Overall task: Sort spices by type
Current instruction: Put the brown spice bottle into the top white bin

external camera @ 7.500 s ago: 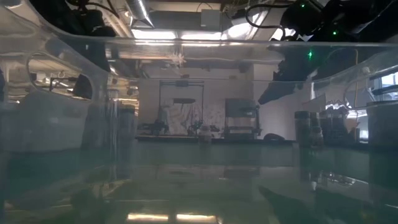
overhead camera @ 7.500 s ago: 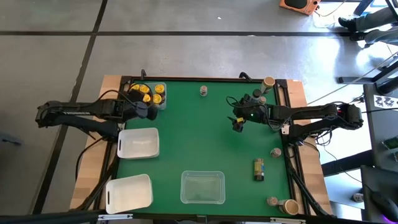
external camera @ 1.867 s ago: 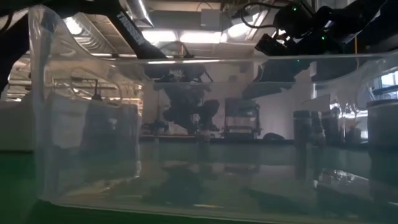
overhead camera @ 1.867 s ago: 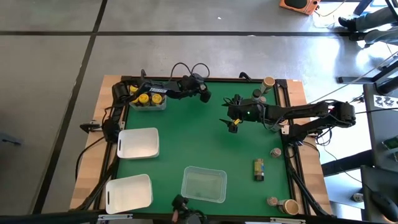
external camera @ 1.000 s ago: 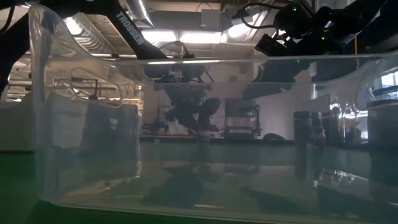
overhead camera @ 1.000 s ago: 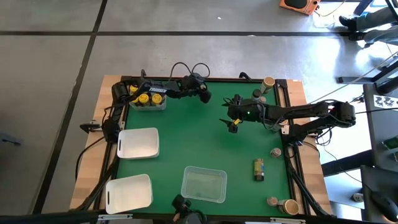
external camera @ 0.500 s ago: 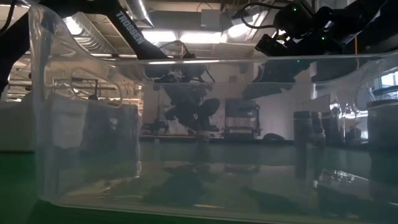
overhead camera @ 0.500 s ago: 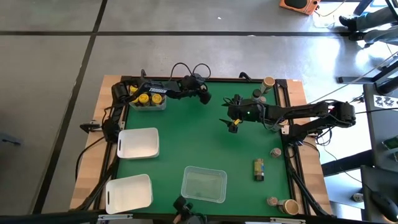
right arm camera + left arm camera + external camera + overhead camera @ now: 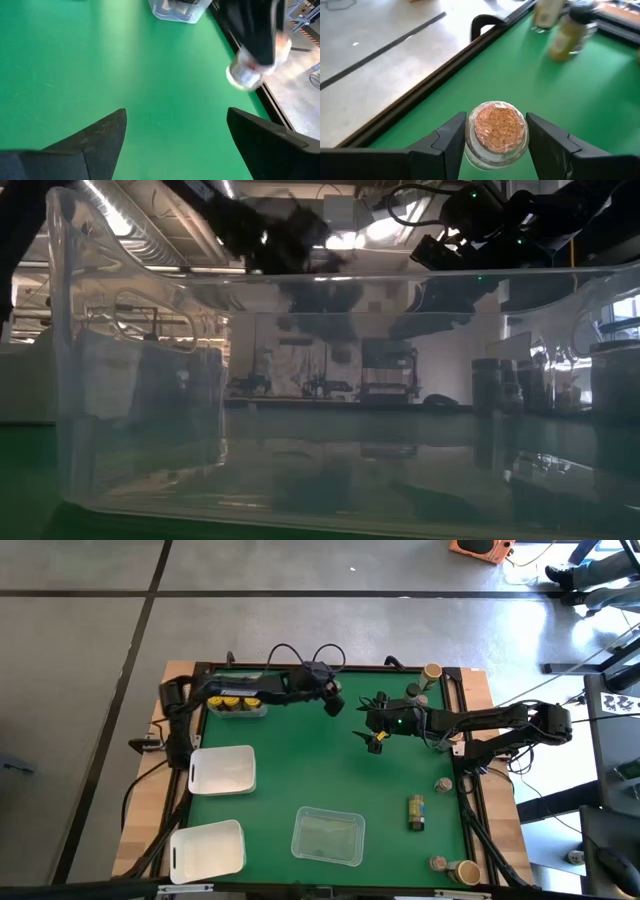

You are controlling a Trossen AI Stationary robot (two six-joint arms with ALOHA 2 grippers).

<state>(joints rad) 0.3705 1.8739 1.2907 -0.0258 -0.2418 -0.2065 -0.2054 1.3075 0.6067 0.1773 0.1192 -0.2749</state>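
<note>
Over green table (image 9: 300, 770), left gripper (image 9: 496, 145) clamps spice jar (image 9: 496, 131).

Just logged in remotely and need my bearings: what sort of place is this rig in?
Probably a robotics lab or workshop: bare concrete floor around the green table, and equipment racks under strip ceiling lights beyond it.

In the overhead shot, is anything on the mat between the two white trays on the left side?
Nothing: in the high view, only a bare strip of green mat separates the upper white tray from the lower white tray.
</note>
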